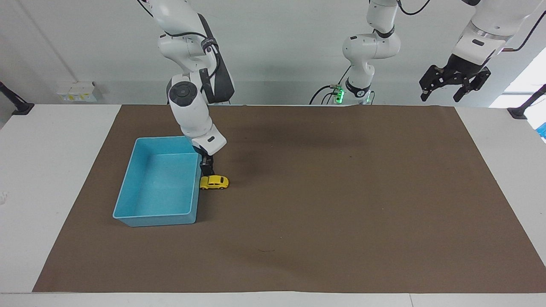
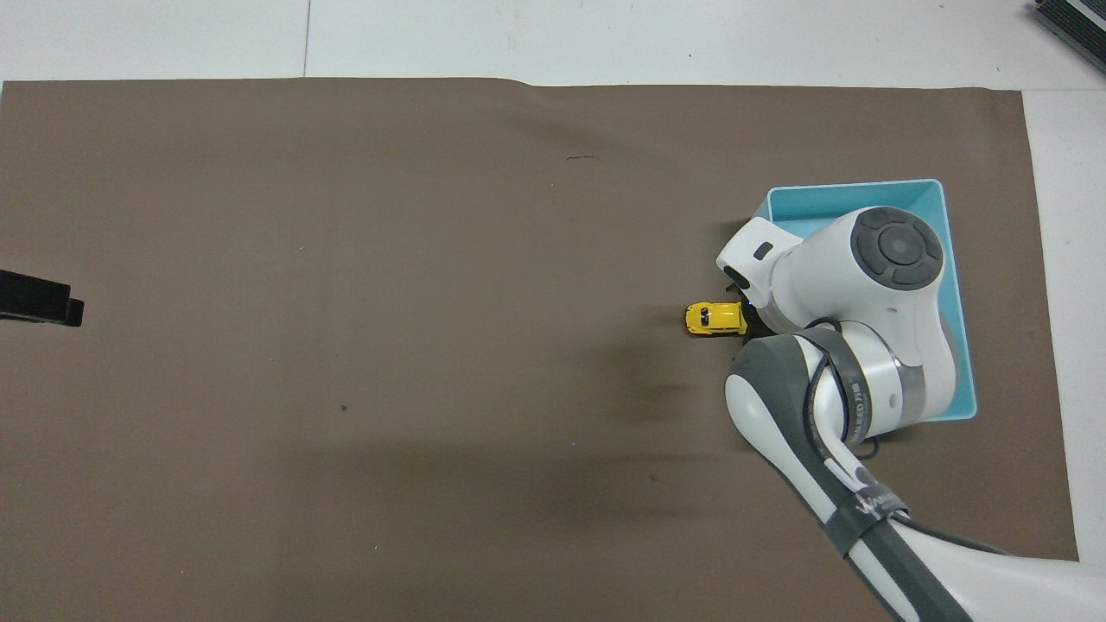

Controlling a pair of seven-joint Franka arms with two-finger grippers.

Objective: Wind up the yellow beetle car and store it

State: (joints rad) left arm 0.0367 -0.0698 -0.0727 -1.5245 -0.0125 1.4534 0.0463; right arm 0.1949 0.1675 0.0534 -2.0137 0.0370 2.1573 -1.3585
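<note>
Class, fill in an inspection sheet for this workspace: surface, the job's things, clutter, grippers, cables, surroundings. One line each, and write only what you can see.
Surface: brown mat spread over a white table.
Job's things: yellow beetle car on the mat, right beside the light-blue bin, which has nothing in it.
Clutter: nothing seen.
Grippers: right gripper coming down above the bin-side end of the car, open, not shown gripping it; left gripper open, waiting high over the left arm's end of the table.
Cables: black cables at the arm bases and along the arms.
Surroundings: white wall, wall socket box, black clamp posts at the table's corners.
</note>
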